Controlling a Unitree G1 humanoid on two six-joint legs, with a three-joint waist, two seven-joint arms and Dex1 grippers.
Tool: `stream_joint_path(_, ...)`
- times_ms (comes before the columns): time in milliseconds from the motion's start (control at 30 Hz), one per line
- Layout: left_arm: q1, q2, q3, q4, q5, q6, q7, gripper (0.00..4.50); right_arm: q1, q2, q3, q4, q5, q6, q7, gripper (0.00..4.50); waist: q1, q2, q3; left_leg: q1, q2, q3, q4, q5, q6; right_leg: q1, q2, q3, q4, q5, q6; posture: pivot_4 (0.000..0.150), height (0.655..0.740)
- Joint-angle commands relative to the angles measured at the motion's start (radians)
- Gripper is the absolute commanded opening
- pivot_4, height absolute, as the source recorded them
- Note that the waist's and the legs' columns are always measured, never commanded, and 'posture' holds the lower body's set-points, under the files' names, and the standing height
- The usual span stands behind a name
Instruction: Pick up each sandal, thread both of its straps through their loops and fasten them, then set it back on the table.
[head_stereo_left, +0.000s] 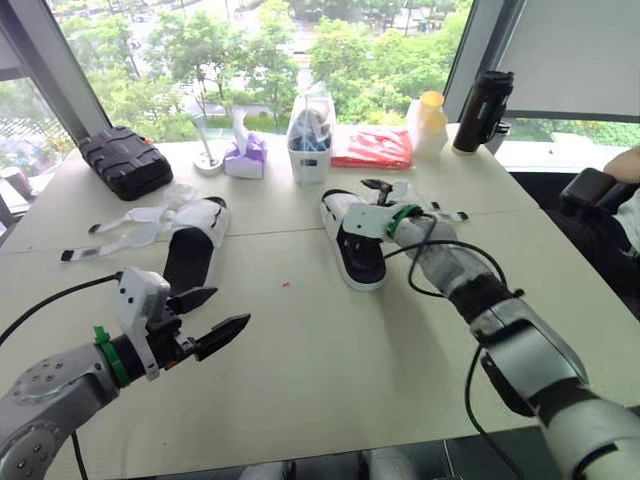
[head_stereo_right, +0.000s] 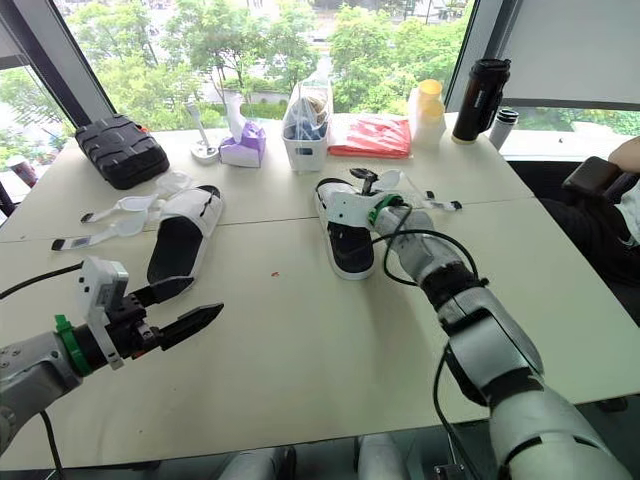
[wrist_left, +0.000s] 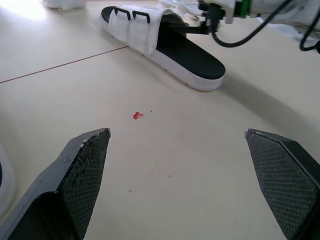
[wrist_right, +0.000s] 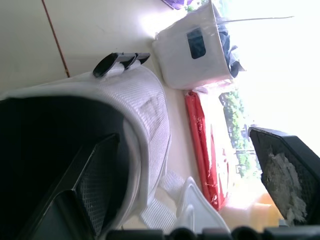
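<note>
Sandals: two, both sole-down on the table (head_stereo_left: 330, 350), neither fastened.

Nearest: the left gripper (head_stereo_left: 230, 307) hovers low over bare tabletop, jaws spread wide and holding nothing. It is well apart from the right-hand sandal but close to the left-hand one. A red speck (wrist_left: 137, 115) lies on the table ahead of it.

Mid-left: the left-hand sandal (head_stereo_left: 195, 250). Its straps (head_stereo_left: 125, 232) lie splayed flat on the table on its outer side, out of their loops.

Mid-right: the right-hand sandal (head_stereo_left: 355, 250). The right gripper (wrist_right: 184, 134) is at its far end with jaws open. One finger (wrist_right: 92, 180) reaches down inside over the black footbed, the other stands outside, and the white upper sits between them, not clamped. The black loops (wrist_left: 132, 15) sit on one flank of the upper. The loose strap ends (head_stereo_left: 443, 213) trail off the other flank. The arm's cable (head_stereo_left: 440, 245) loops over the table just beside the sandal.

Risks, as I judge them:
- A pinch on the soft upper alone may let the sole swing or tilt on lifting, with no second hand near to steady it.
- The trailing strap ends could catch under the jaw or get clamped with the upper, which would leave nothing free to thread.
- The cable loop may snag the sandal as it rises.
- The flat straps on the left-hand sandal look hard to nip off the tabletop.

Far: the white container (head_stereo_left: 310, 150), tissue box (head_stereo_left: 245, 158) and red packet (head_stereo_left: 372, 148) stand near the worked sandal. A wide lift could knock them.
</note>
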Motion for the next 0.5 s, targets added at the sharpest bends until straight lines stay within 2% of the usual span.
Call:
stream_joint_path(33,-0.003,-0.008,0.005,-0.033,0.013,-0.024,-0.003,4.5,-0.078,0.052,0.026,0.151,-0.049,-0.043,-0.1,4.44,-0.004,0.0,0.0,0.0,0.0,0.0,0.0,0.0,0.0,0.0,0.0,0.0,0.0,0.0,0.0,0.15,0.74)
stream_joint_path(200,0.005,-0.019,0.003,-0.044,0.028,-0.026,0.001,4.5,-0.139,0.118,0.044,0.304,-0.081,-0.043,-0.201,4.44,-0.017,0.0,0.0,-0.001,0.0,-0.001,0.0,0.0,0.0,-0.001,0.0,0.0,0.0,0.0,0.0,0.15,0.74)
stream_joint_path(233,0.008,-0.022,0.005,-0.047,0.03,-0.026,0.003,4.5,-0.145,0.125,0.045,0.323,-0.084,-0.041,-0.209,4.06,-0.018,0.0,0.0,-0.001,0.0,-0.001,0.0,0.0,0.0,-0.001,0.0,0.0,0.0,0.0,0.0,0.15,0.74)
stream_joint_path(267,0.011,-0.025,0.006,-0.051,0.031,-0.026,0.004,4.5,-0.151,0.129,0.046,0.336,-0.085,-0.041,-0.215,3.93,-0.019,0.0,0.0,-0.001,0.0,-0.001,0.0,0.0,0.0,-0.002,0.0,0.0,0.0,0.0,0.0,0.15,0.74)
stream_joint_path(333,0.017,-0.03,0.006,-0.058,0.035,-0.026,0.006,4.5,-0.159,0.135,0.046,0.354,-0.088,-0.044,-0.222,3.18,-0.02,0.0,0.0,-0.001,0.0,0.0,-0.001,0.0,0.0,-0.003,0.0,0.001,0.001,0.0,0.0,0.15,0.74)
stream_joint_path(500,0.016,-0.035,0.002,-0.059,0.042,-0.025,0.008,4.5,-0.174,0.146,0.035,0.371,-0.082,-0.049,-0.236,0.66,-0.021,0.0,0.0,-0.002,0.0,0.0,-0.001,0.0,0.0,-0.004,0.001,0.001,0.002,0.0,0.0,0.15,0.74)
